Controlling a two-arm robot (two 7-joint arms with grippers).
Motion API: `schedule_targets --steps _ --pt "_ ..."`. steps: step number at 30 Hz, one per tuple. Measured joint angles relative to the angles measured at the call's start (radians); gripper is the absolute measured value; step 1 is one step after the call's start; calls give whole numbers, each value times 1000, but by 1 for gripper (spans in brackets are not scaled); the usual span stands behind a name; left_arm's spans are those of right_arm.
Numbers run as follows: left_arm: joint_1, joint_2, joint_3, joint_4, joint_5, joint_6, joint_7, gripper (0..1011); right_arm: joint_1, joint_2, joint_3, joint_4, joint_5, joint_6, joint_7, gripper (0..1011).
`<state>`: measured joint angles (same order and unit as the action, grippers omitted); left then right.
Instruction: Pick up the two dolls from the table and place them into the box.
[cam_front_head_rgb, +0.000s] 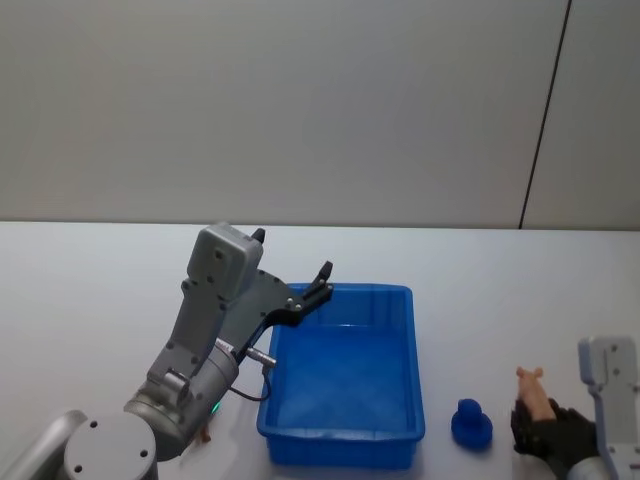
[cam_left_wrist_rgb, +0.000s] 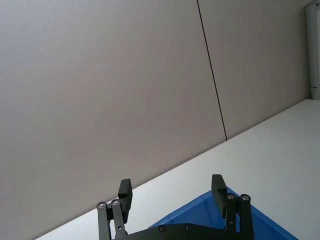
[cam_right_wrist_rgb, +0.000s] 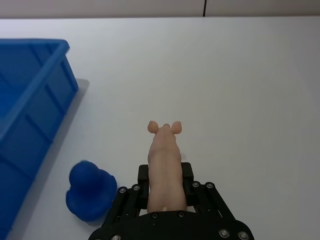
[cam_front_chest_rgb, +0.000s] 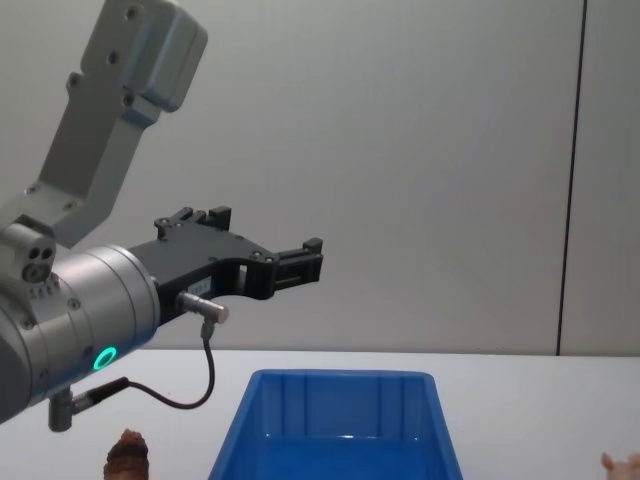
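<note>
The pale pink doll (cam_right_wrist_rgb: 164, 160) sits between the fingers of my right gripper (cam_right_wrist_rgb: 165, 174), which is shut on it, low over the table (cam_front_head_rgb: 500, 290) to the right of the blue box (cam_front_head_rgb: 345, 375). The head view shows that doll (cam_front_head_rgb: 534, 390) sticking out of the right gripper (cam_front_head_rgb: 545, 420). The reddish-brown doll (cam_front_chest_rgb: 128, 455) stands on the table left of the box, mostly hidden under my left arm in the head view (cam_front_head_rgb: 205, 435). My left gripper (cam_front_head_rgb: 300, 290) hangs open and holds nothing, raised above the box's left rim (cam_front_chest_rgb: 300, 262).
A small dark blue duck-shaped toy (cam_front_head_rgb: 470, 423) stands on the table between the box and the right gripper, close to the doll (cam_right_wrist_rgb: 90, 190). A plain grey wall (cam_front_head_rgb: 300, 100) rises behind the table.
</note>
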<state>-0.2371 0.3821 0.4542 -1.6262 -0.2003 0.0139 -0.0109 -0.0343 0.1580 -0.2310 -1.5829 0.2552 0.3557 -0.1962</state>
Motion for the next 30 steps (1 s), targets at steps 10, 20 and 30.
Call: schedule_targets --steps 10,20,30 --pt "0 0 0 0 0 0 0 1001 2 0 0 -45 -26 -51 44 371" --pt "0 0 0 0 0 0 0 1001 16 -2 -8 -90 -58 -122 132 371" --pt "0 0 0 0 0 0 0 1001 50 -16 -22 -100 -80 -180 251 371"
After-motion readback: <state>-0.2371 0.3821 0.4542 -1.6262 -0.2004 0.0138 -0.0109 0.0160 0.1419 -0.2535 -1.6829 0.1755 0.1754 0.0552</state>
